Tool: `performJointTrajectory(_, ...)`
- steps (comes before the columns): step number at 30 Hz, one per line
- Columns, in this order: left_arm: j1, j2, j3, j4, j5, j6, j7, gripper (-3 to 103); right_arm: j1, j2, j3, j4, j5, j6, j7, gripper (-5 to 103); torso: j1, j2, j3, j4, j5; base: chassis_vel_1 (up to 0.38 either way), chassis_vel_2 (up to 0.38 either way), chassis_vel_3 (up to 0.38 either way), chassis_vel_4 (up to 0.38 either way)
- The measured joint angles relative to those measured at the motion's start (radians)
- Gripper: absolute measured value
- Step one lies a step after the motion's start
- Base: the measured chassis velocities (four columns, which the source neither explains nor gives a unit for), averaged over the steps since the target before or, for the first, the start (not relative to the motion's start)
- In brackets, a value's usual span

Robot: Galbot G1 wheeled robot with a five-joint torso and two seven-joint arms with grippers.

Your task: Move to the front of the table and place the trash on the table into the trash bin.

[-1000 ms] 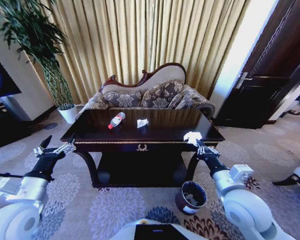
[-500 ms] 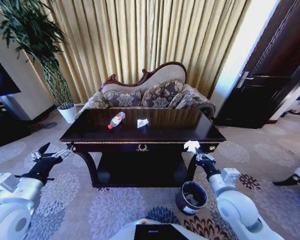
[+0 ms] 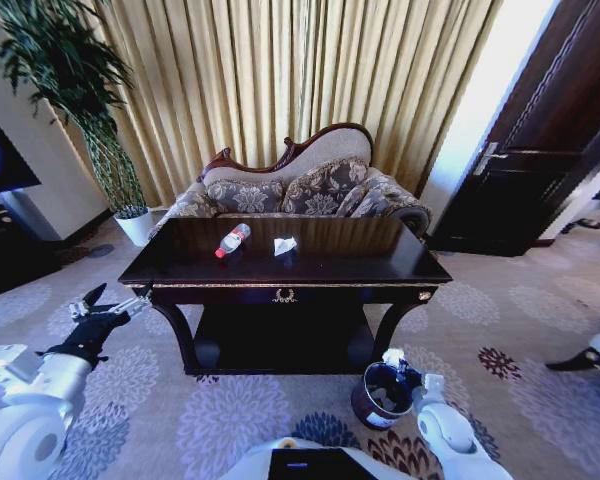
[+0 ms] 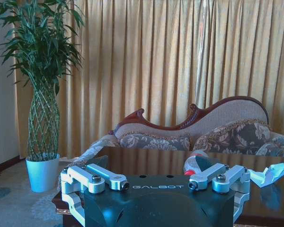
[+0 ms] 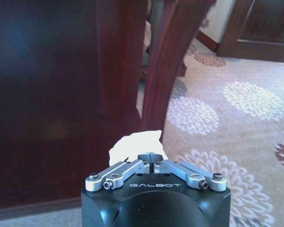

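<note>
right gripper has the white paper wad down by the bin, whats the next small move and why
Probably open the right gripper to drop the crumpled white paper wad. The fingers are pinched shut on it, and in the head view it sits at the pale rim of the small round dark trash bin, so it should fall inside.

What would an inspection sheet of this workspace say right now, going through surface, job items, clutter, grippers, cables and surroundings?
Surface: dark glossy table, gold emblem on front.
Job's things: bottle lying and paper wad on tabletop; second wad in right gripper; trash bin on carpet by the table's right front leg.
Clutter: nothing seen.
Grippers: right gripper shut on wad, at the bin's rim; left gripper open, beside the table's left corner.
Cables: nothing seen.
Surroundings: sofa, curtains, potted plant, door.
</note>
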Motion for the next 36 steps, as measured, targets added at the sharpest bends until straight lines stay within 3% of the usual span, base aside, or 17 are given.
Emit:
performJointTrajectory(8,-0.005,-0.007,0.002,0.000,0.000,0.000,-0.001,100,0.099,0.034,-0.012,-0.196,-0.061,0.005,0.002,0,0.000,0.000,0.000,-0.0001,-0.0001,0.000,0.000,0.000,0.000)
performJointTrajectory(15,-0.002,-0.010,0.001,0.000,0.001,0.000,-0.001,100,0.118,0.057,-0.012,-0.250,-0.083,0.015,0.011,3,0.000,0.000,0.000,-0.0002,-0.0002,0.000,0.000,0.000,0.000)
performJointTrajectory(17,-0.003,-0.011,0.000,0.000,0.001,0.000,-0.001,100,0.122,0.059,-0.014,-0.254,-0.092,0.023,0.022,14,0.000,0.000,0.000,-0.0001,-0.0002,0.000,0.000,0.000,0.000)
performJointTrajectory(19,-0.003,-0.012,0.000,0.000,0.001,0.000,-0.001,100,0.122,0.058,-0.014,-0.253,-0.092,0.023,0.024,14,0.000,0.000,0.000,-0.0001,-0.0002,0.000,0.000,0.000,0.000)
performJointTrajectory(20,-0.003,-0.012,0.000,0.000,0.001,0.000,-0.001,100,0.120,0.054,-0.015,-0.246,-0.092,0.023,0.026,25,0.000,0.000,0.000,-0.0002,-0.0001,0.000,0.000,0.000,0.000)
performJointTrajectory(22,-0.002,-0.013,0.000,0.000,0.001,0.000,-0.001,100,0.119,0.052,-0.015,-0.240,-0.092,0.024,0.027,25,0.000,0.000,0.000,-0.0002,-0.0002,0.000,0.000,0.000,0.000)
performJointTrajectory(28,0.000,-0.016,0.003,0.000,0.001,0.000,-0.001,100,0.113,0.048,-0.013,-0.222,-0.090,0.024,0.029,52,0.000,0.000,0.000,-0.0001,-0.0002,0.000,0.000,0.000,0.000)
performJointTrajectory(34,0.002,-0.016,0.002,0.000,0.001,0.000,-0.001,100,0.107,0.048,-0.010,-0.214,-0.085,0.024,0.030,69,0.000,0.000,0.000,-0.0002,-0.0001,0.000,0.000,0.000,0.000)
performJointTrajectory(36,0.005,-0.017,0.001,0.000,0.001,-0.001,-0.001,100,0.103,0.049,-0.009,-0.208,-0.082,0.024,0.030,80,0.000,0.000,0.000,-0.0002,-0.0001,0.000,0.000,0.000,0.000)
